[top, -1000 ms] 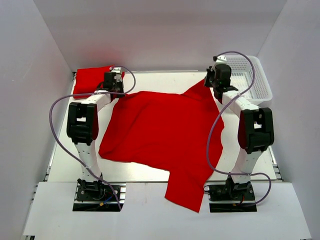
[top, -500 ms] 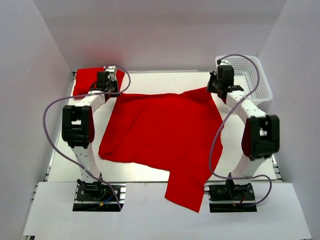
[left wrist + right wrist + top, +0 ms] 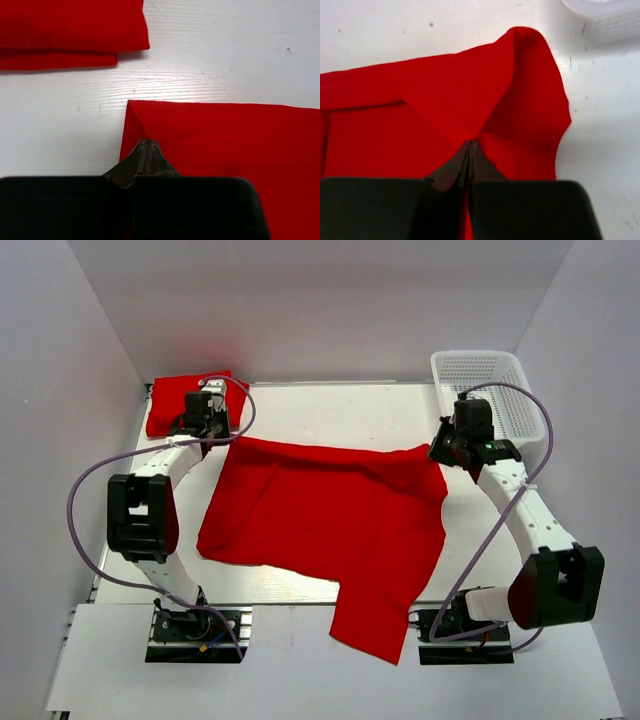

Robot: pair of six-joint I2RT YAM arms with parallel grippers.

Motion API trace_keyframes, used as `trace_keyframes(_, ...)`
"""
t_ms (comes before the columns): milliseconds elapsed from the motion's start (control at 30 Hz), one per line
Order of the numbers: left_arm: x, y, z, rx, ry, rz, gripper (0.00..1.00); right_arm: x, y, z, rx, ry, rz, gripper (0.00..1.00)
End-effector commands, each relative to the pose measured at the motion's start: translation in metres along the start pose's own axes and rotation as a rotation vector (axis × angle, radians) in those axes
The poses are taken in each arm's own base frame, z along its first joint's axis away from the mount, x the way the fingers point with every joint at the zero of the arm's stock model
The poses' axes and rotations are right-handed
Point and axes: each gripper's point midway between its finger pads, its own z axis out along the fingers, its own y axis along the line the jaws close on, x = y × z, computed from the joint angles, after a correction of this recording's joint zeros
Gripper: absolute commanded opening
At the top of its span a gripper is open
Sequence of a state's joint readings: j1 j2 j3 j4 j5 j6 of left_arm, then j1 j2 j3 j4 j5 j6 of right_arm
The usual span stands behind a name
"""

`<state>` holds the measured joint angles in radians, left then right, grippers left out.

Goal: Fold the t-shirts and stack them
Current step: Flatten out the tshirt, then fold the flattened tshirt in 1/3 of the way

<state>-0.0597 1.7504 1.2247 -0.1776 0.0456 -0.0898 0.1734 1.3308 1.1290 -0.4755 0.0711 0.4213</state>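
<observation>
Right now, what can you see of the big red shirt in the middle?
The big t-shirt is plain bright red soft cloth with no print. It lies spread mostly flat on the white table, with soft wrinkles. Its far edge is folded over into a band. One part sticks out past the table's near edge beside the right arm's base. The left gripper is shut on its far left corner and the right gripper is shut on its far right corner.
</observation>
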Motion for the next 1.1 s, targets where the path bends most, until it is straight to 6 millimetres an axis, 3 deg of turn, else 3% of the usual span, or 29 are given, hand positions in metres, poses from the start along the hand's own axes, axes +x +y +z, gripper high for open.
trace_keyframes(0, -0.015, 0.013, -0.027, -0.07, -0.035, -0.004, 0.0, 0.018, -0.003, -0.024, 0.004, 0.058, 0.037, 0.0)
trace_keyframes(233, -0.013, 0.018, -0.041, -0.101, -0.033, -0.005, 0.0, 0.053, -0.001, -0.048, -0.035, 0.157, 0.086, 0.0)
trace_keyframes(600, 0.045, 0.025, -0.04, -0.132, 0.1, -0.034, 0.0, 0.129, -0.029, -0.044, 0.045, 0.306, 0.202, 0.0)
trace_keyframes(667, 0.055, 0.027, -0.041, -0.149, 0.126, -0.053, 0.0, 0.148, -0.037, -0.038, 0.073, 0.348, 0.213, 0.13)
trace_keyframes(700, 0.06, 0.027, -0.042, -0.152, 0.146, -0.068, 0.05, 0.154, -0.041, -0.036, 0.085, 0.364, 0.213, 0.22)
trace_keyframes(733, 0.065, 0.032, -0.041, -0.181, 0.162, -0.074, 0.25, 0.16, -0.042, -0.035, 0.088, 0.385, 0.205, 0.33)
trace_keyframes(767, 0.067, 0.033, -0.042, -0.194, 0.17, -0.085, 0.42, 0.164, -0.044, -0.032, 0.094, 0.399, 0.208, 0.33)
trace_keyframes(800, 0.076, 0.036, -0.043, -0.212, 0.203, -0.082, 0.6, 0.166, -0.045, -0.031, 0.09, 0.412, 0.182, 0.42)
trace_keyframes(833, 0.067, 0.04, -0.043, -0.244, 0.19, -0.094, 0.82, 0.164, -0.044, -0.031, 0.083, 0.41, 0.173, 0.45)
trace_keyframes(900, 0.067, 0.047, -0.048, -0.295, 0.219, -0.103, 0.94, 0.153, -0.043, -0.028, 0.086, 0.399, 0.129, 0.54)
trace_keyframes(933, 0.055, 0.046, -0.049, -0.294, 0.198, -0.118, 1.0, 0.154, -0.045, -0.028, 0.098, 0.411, 0.122, 0.56)
trace_keyframes(1000, 0.046, 0.047, -0.051, -0.31, 0.181, -0.127, 1.0, 0.138, -0.037, -0.027, 0.067, 0.379, 0.083, 0.73)
trace_keyframes(1033, 0.038, 0.046, -0.055, -0.307, 0.164, -0.129, 1.0, 0.129, -0.035, -0.025, 0.049, 0.347, 0.067, 0.9)
trace_keyframes(1067, 0.032, 0.046, -0.056, -0.304, 0.142, -0.131, 1.0, 0.123, -0.031, -0.023, 0.029, 0.328, 0.041, 0.9)
